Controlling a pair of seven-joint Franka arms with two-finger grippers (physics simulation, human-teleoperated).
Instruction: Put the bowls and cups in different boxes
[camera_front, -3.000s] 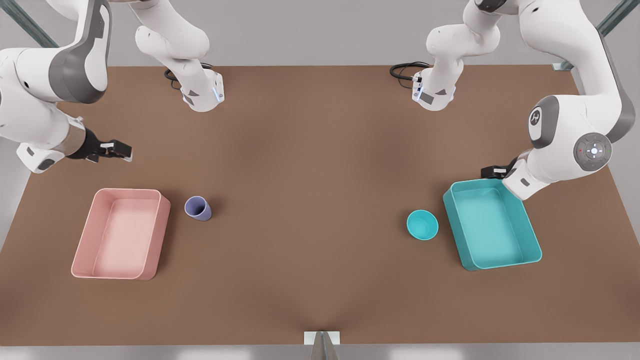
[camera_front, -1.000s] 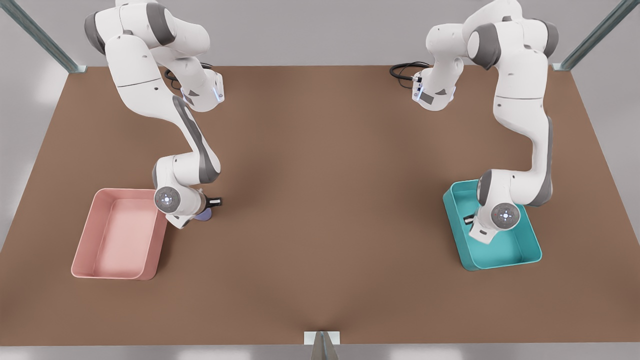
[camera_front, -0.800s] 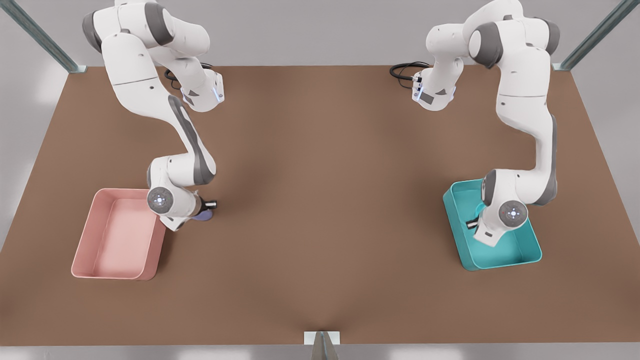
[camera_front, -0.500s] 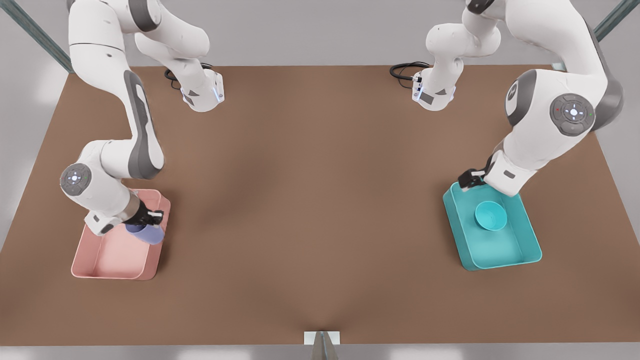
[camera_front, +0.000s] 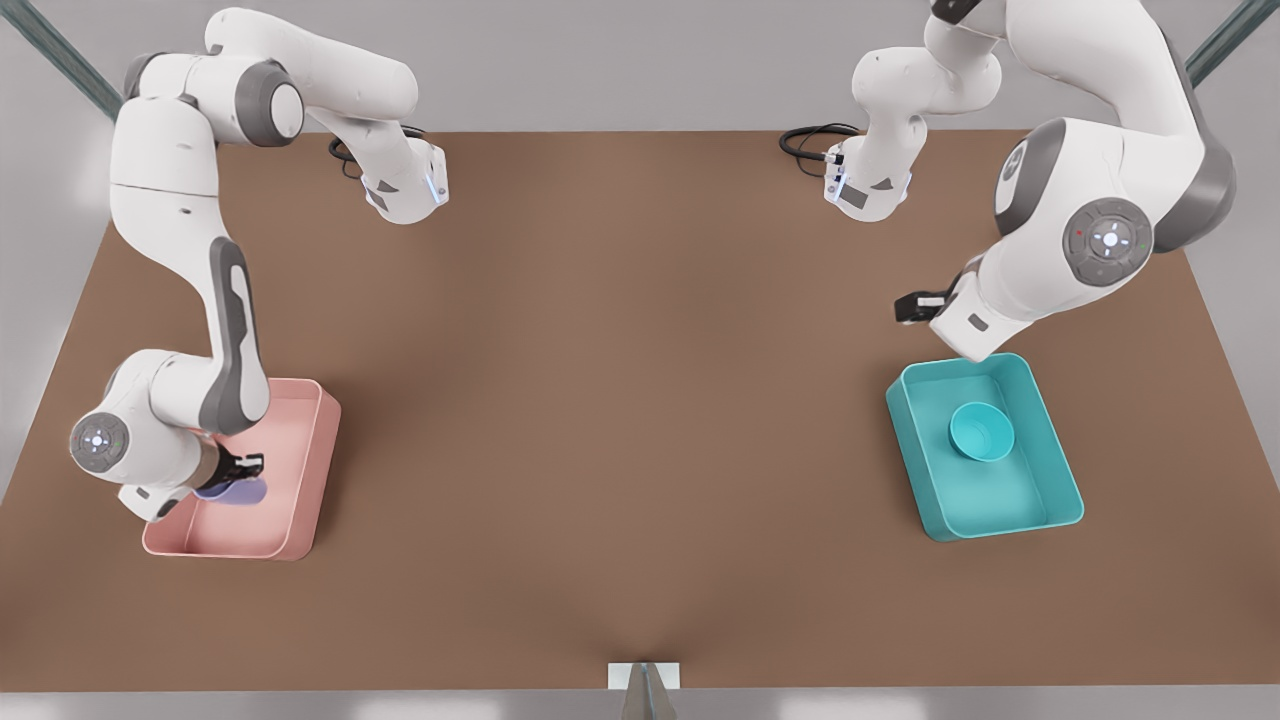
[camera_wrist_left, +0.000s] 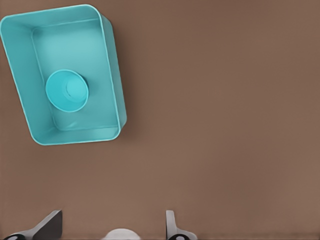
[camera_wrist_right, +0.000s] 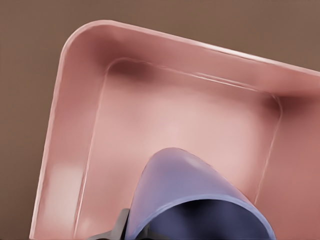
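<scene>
Cup (camera_front: 232, 490) — pinched in my right gripper (camera_front: 243, 468) over the pink box (camera_front: 312, 470); lower it before releasing. Left gripper (camera_front: 912, 307) spread, waiting.

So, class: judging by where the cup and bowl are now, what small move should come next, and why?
Probably the right gripper should lower a little and open: it holds the lavender cup over the pink box. The teal bowl already sits in the teal box, with the left gripper open, clear of it.
</scene>
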